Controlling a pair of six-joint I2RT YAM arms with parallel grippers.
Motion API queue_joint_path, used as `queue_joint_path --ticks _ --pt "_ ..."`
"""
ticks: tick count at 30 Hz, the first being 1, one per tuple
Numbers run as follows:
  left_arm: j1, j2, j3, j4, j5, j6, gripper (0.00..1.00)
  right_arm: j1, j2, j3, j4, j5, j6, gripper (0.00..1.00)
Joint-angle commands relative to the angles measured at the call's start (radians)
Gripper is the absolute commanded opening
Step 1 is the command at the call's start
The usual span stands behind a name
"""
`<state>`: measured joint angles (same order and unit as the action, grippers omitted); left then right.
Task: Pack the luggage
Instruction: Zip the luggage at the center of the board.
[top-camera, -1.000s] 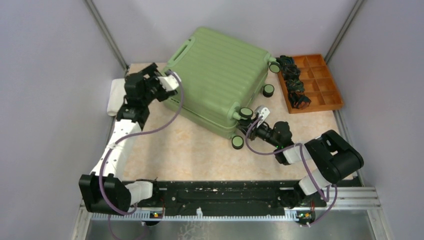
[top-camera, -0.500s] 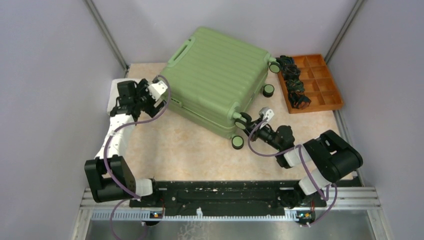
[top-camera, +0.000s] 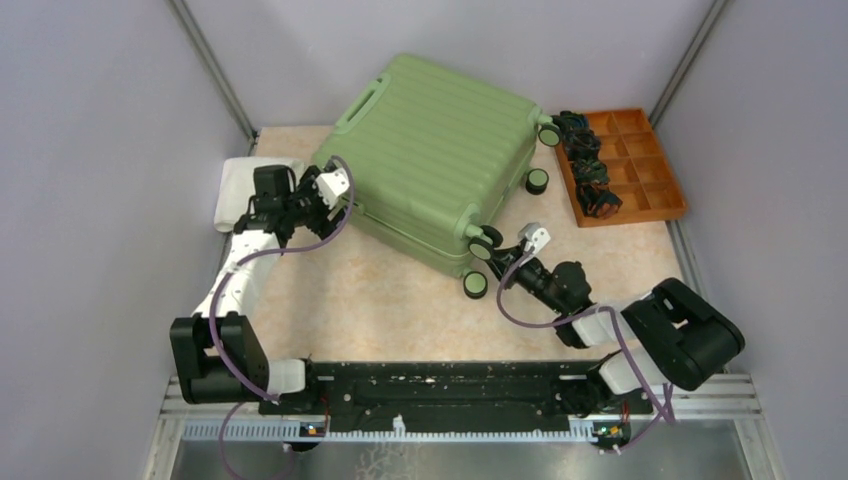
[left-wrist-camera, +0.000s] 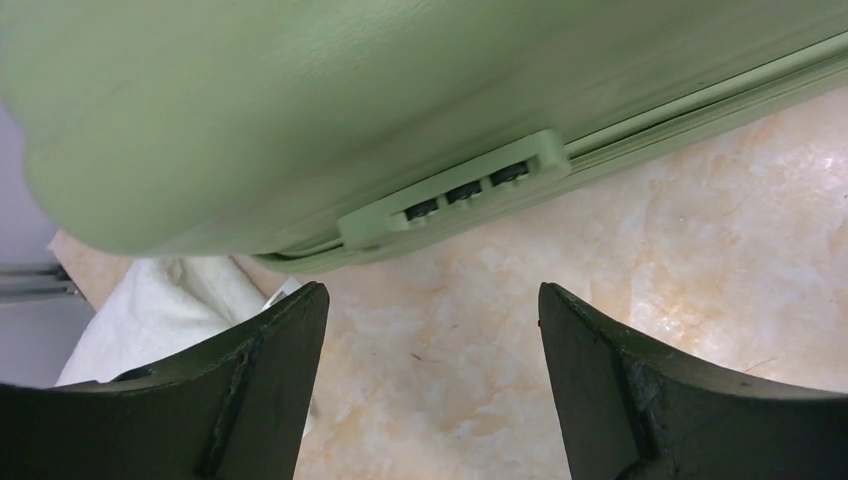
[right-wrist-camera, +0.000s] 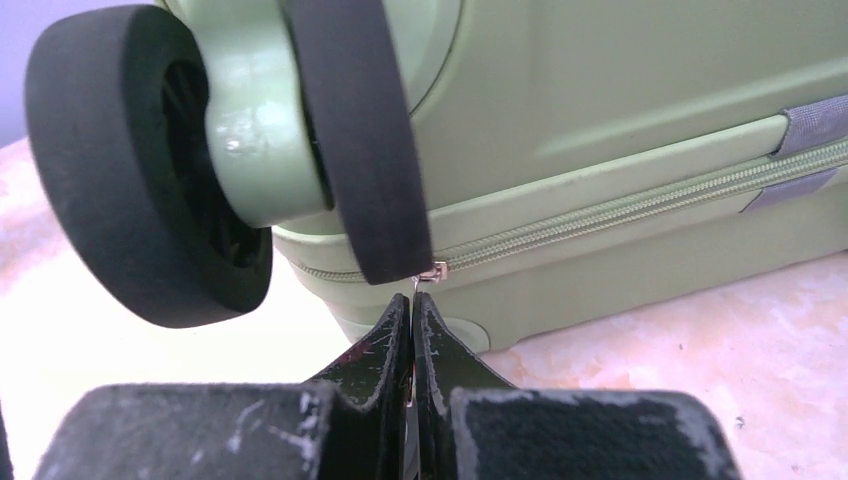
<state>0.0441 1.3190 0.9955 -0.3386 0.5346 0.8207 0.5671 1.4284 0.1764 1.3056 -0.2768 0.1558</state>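
The luggage (top-camera: 440, 150), a light-green ribbed suitcase, lies closed on the table with its wheels toward the right. My left gripper (top-camera: 335, 190) hovers open at its left side. In the left wrist view the luggage (left-wrist-camera: 300, 100) and its combination lock (left-wrist-camera: 460, 190) sit just beyond that gripper (left-wrist-camera: 432, 290), with bare table between the fingers. My right gripper (top-camera: 497, 255) is low at the near corner, under a black wheel (right-wrist-camera: 130, 170). There this gripper (right-wrist-camera: 412, 297) is shut on the thin metal zipper pull (right-wrist-camera: 432, 271) of the luggage (right-wrist-camera: 620, 110).
An orange compartment tray (top-camera: 650, 195) stands at the back right, with black tangled items (top-camera: 585, 165) in its left cells. A white folded cloth (top-camera: 240, 185) lies against the left wall, behind my left gripper. Grey walls close in the table on both sides.
My left gripper dropped from the suitcase's upper left corner to low beside its lock side, jaws slightly narrower. My right gripper closed at the zipper by the wheel, and its arm shifted right.
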Motion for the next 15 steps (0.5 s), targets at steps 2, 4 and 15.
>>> queue_joint_path --ticks 2,4,15 --pt "-0.04 -0.038 -0.021 0.028 0.042 -0.006 0.83 0.093 -0.073 -0.001 -0.014 0.004 -0.068 0.0" --pt "-0.074 -0.045 -0.021 0.034 0.038 -0.012 0.82 0.097 -0.075 -0.006 -0.013 0.017 -0.07 0.0" --pt "-0.186 -0.079 -0.047 0.039 -0.035 0.032 0.75 0.194 -0.052 -0.02 0.039 0.075 -0.057 0.0"
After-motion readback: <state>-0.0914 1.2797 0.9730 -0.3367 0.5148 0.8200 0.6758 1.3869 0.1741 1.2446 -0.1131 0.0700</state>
